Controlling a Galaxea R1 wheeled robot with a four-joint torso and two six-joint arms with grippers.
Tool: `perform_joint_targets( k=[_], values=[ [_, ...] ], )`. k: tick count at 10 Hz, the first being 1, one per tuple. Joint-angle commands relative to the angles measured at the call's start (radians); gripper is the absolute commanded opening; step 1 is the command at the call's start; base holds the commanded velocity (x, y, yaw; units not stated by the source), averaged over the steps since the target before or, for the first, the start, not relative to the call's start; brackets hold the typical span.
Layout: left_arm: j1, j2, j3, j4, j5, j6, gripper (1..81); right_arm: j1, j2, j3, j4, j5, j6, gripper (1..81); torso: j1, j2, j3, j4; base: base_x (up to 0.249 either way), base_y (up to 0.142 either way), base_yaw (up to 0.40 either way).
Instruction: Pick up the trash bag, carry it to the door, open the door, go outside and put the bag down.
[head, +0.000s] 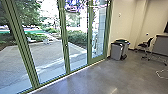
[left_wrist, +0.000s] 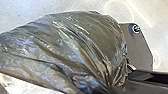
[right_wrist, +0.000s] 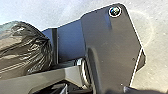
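Head view: the green-framed glass front (head: 66, 50) is faced from indoors, grey bins (head: 116, 51) near its far end. In the left wrist view, the trash bag (left_wrist: 75, 42) is seen pleated beside the robot's dark plate (left_wrist: 141, 47); whether either gripper is clamped on it cannot be told. A slow, smooth approach is called for here, swing avoided, lest thin film be snagged on the plate's edge.

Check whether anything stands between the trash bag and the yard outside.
Yes: the green-framed glass front runs between the robot, with the bag, and the paved yard. The grey bins stand just past its right end, by the wall, likely off the path.
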Motion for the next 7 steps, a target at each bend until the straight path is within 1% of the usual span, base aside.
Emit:
perform_joint_targets(
  k=[1,7],
  values=[
    [-0.047,-0.001,0.001,0.005,0.04,0.006,1.0,0.043,0.005,-0.002,-0.007,-0.051,-0.001,81.1,0.0,0.0,0.0,0.0,0.16,-0.064,0.0],
    [-0.047,-0.001,0.001,0.005,0.04,0.006,1.0,0.04,0.005,-0.004,-0.007,-0.051,-0.001,81.1,0.0,0.0,0.0,0.0,0.16,-0.08,0.0]
  ],
)
